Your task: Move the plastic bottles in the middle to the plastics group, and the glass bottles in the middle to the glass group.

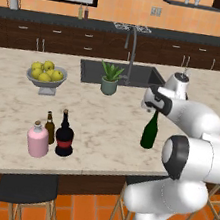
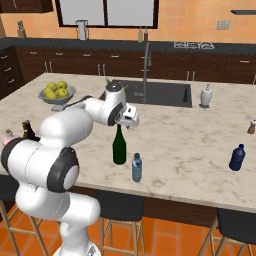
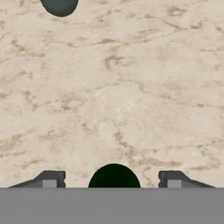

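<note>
Pink flask (image 2: pixel 7 136) behind arm, mostly hidden

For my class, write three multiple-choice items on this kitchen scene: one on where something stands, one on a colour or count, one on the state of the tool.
1. Where does the black bottle stand?
A. in the sink
B. beside the pink flask
C. on the far counter

2. What colour is the bottle under the tool?
A. dark green
B. white
C. orange

3. How do the tool's fingers stand?
A. shut tight with nothing between
B. gripping the fruit bowl
C. apart, one on each side of the green bottle

Right letters: 1 B, the left base view shows the black bottle next to the flask and a small brown bottle. 2 A, both base views show a dark-green bottle below the tool. 3 C, the hand view shows a finger on either side of the bottle top, with gaps.
</note>
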